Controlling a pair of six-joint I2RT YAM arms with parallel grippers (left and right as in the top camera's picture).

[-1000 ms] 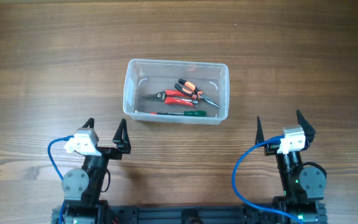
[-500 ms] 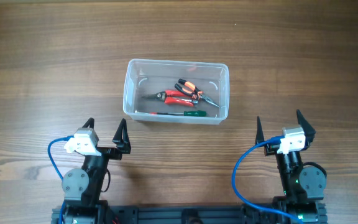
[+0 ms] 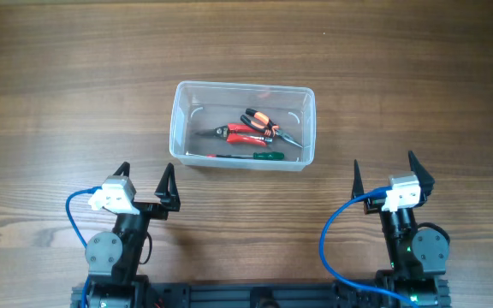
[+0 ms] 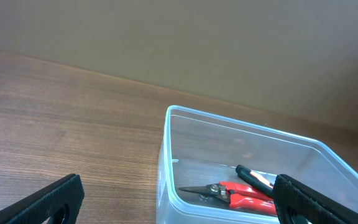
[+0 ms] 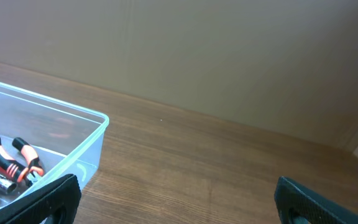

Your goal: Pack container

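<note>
The container (image 3: 245,85) sits mid-desk (image 3: 75,103), holding red pliers (image 3: 242,133), orange-black pliers (image 3: 262,120) and a green screwdriver (image 3: 246,156). Left tool (image 3: 146,178) and right tool (image 3: 386,174) flank its near side, well apart, fingers spread, empty.

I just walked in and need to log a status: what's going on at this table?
Neither arm is handling anything right now. The left gripper and the right gripper both sit open near the robot's base, apart from the container. Inside it lie red-handled cutters, orange-and-black pliers and a green-handled screwdriver. The packing looks finished or paused.
</note>
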